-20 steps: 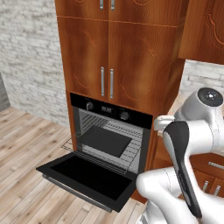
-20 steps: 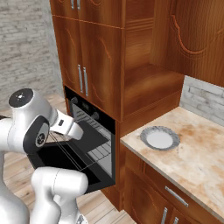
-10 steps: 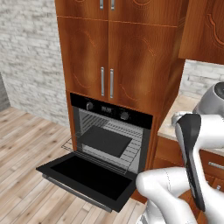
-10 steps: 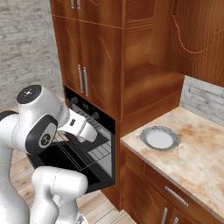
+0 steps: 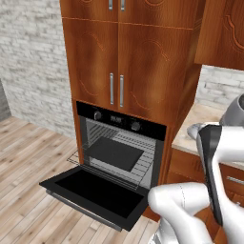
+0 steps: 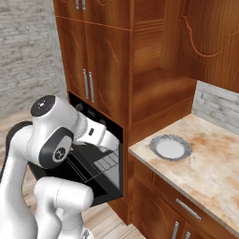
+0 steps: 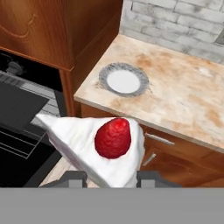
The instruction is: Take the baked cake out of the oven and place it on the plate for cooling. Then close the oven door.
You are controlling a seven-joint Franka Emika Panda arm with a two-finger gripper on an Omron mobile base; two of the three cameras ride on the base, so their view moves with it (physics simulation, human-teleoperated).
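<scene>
While the pincer (image 7: 109, 177) grips the white strawberry-topped cake wedge (image 7: 98, 146) outside the black oven (image 5: 119, 147), carrying is underway; next, lower it onto the round grey-rimmed plate (image 7: 124, 80).

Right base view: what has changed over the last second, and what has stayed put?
The arm has swung to the robot's right, from in front of the oven toward the counter, carrying the cake held in the gripper. The plate stays bare on the counter, and the oven door still hangs open with the dark tray on its rack.
</scene>
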